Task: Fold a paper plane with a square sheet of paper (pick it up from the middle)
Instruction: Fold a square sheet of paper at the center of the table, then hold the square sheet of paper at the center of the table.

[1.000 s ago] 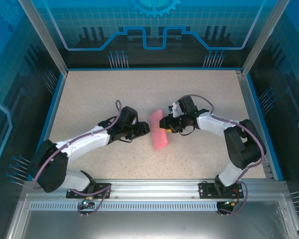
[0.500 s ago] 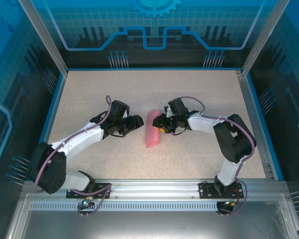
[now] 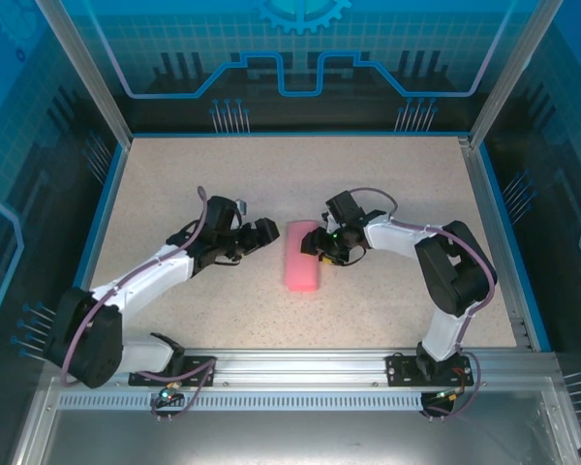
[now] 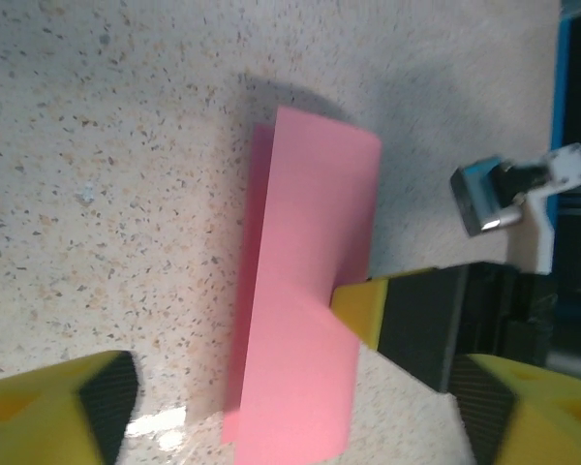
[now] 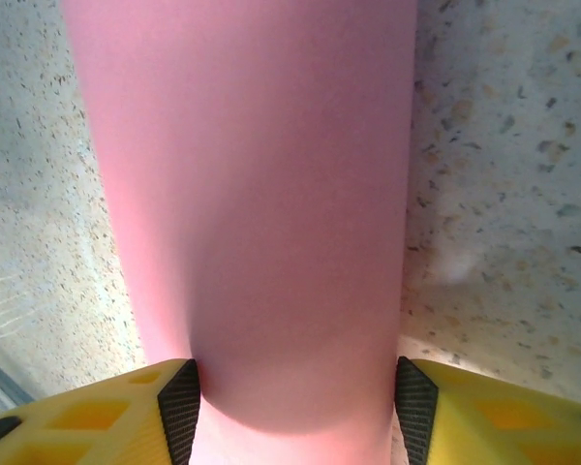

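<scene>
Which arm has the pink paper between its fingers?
The right end effector: the pink paper sits between its jaws, while the left end effector stands apart from it.

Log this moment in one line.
paper: folded, on table | left tool: open, clear of paper | right tool: fingers astride paper, grip unclear
</scene>
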Controlling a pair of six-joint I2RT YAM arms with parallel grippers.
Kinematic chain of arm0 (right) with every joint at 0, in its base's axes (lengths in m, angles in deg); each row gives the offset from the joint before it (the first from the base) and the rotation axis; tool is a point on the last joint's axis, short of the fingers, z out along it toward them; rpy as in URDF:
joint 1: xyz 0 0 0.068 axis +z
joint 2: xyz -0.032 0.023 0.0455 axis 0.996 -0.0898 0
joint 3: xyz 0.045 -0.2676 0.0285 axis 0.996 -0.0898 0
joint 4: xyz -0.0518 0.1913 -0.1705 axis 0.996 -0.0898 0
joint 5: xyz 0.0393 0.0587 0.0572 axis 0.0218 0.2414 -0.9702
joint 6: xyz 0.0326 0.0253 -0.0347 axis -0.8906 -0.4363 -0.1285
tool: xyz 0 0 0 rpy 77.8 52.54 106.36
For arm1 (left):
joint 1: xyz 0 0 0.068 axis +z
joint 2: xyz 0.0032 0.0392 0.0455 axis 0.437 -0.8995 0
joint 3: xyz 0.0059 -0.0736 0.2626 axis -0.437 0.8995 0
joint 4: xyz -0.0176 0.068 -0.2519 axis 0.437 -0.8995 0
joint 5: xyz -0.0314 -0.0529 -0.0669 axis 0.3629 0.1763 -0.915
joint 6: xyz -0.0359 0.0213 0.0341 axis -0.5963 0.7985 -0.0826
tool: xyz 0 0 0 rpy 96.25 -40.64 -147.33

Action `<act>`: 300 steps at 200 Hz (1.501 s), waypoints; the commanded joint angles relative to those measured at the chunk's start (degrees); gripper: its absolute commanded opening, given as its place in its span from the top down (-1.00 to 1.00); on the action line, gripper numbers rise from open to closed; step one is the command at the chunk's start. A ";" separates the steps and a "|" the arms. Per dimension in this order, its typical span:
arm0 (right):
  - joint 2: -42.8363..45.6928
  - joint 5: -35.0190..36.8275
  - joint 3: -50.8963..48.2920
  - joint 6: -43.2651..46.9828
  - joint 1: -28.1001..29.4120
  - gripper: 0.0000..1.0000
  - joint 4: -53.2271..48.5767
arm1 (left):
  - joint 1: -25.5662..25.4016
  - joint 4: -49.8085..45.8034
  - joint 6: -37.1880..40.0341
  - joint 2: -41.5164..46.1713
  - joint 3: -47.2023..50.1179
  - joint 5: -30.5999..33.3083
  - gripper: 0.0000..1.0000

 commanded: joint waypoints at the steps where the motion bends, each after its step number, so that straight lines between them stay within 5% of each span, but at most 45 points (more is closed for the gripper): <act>1: -1.08 2.34 3.78 5.38 -0.53 -0.20 -8.14 | 1.00 6.02 -0.50 4.60 3.54 -0.40 -0.97; 101: -5.67 5.56 8.33 6.81 -0.45 -0.25 -14.56 | 1.92 5.93 2.85 10.24 5.50 4.19 -0.97; 300: -11.54 9.95 11.89 5.04 1.23 -0.56 -19.19 | 1.91 4.20 3.65 6.12 3.32 -1.36 -0.97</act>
